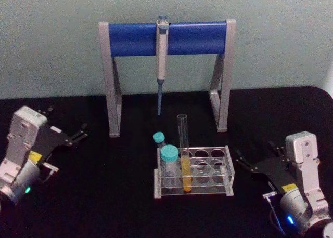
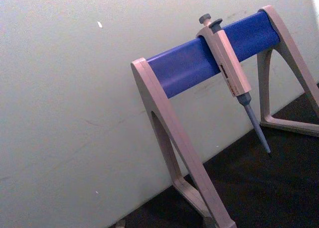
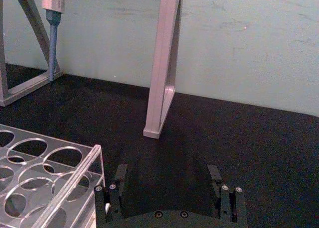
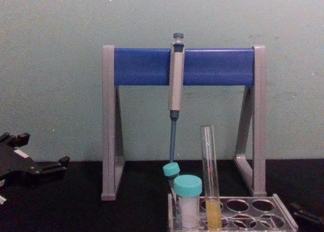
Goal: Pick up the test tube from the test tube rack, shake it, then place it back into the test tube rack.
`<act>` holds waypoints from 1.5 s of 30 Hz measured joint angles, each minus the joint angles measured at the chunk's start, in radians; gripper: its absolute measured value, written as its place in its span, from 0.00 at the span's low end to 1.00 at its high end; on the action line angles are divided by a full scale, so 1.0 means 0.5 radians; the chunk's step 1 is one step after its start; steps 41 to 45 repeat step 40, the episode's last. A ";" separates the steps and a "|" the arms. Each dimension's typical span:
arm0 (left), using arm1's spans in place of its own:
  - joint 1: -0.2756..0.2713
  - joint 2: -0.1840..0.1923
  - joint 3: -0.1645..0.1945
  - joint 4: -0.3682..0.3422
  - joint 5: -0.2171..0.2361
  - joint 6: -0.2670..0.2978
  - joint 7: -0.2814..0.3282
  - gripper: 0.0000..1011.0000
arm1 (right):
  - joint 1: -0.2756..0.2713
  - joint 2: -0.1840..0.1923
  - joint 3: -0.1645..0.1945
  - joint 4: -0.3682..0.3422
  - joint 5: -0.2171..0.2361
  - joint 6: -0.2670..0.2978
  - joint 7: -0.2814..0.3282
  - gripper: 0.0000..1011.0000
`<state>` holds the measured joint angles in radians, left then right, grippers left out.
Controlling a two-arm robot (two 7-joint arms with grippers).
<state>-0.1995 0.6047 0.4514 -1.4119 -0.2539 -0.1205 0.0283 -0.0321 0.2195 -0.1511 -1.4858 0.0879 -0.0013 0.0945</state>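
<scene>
Right end effector open beside test tube rack; left end effector seemingly open.

Lab bench: pipette, test tube rack

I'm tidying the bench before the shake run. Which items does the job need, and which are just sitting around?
Needed:
test tube
test tube rack
right gripper, open beside the rack
left gripper, open, parked far left

Just sitting around:
two teal-capped vials
pipette
pipette stand

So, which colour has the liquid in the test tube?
Yellow-orange, in the lower part of the test tube; the head view shows it best.
</scene>
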 joint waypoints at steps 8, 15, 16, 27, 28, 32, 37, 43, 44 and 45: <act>0.000 0.000 0.000 0.000 0.000 0.000 0.000 0.99 | 0.001 0.001 -0.001 0.001 -0.001 0.001 0.002 0.99; 0.000 0.000 0.000 0.000 0.000 0.000 0.000 0.99 | 0.000 0.003 -0.003 -0.003 0.000 -0.001 0.001 0.99; 0.000 0.000 0.000 0.000 0.000 0.000 0.000 0.99 | 0.000 0.003 -0.003 -0.003 0.000 -0.001 0.001 0.99; 0.000 0.000 0.000 0.000 0.000 0.000 0.000 0.99 | -0.001 0.005 -0.005 -0.005 0.002 -0.003 -0.001 0.99; 0.000 0.000 0.000 0.000 0.000 0.000 0.000 0.99 | -0.001 0.005 -0.005 -0.006 0.003 -0.003 -0.002 0.99; 0.000 0.000 0.000 0.000 0.000 0.000 0.000 0.99 | -0.001 0.005 -0.005 -0.006 0.003 -0.003 -0.002 0.99; 0.000 0.000 0.000 0.000 0.000 0.000 0.000 0.99 | -0.001 0.006 -0.005 -0.007 0.004 -0.004 -0.003 0.99; 0.000 0.000 0.000 0.000 0.000 0.000 0.000 0.99 | -0.001 0.006 -0.005 -0.007 0.005 -0.004 -0.003 0.99; 0.000 0.000 0.000 0.000 0.000 0.000 0.000 0.99 | -0.001 0.006 -0.005 -0.007 0.005 -0.004 -0.003 0.99; 0.000 0.000 0.000 0.000 0.000 0.000 0.000 0.99 | -0.001 0.006 -0.005 -0.007 0.005 -0.004 -0.003 0.99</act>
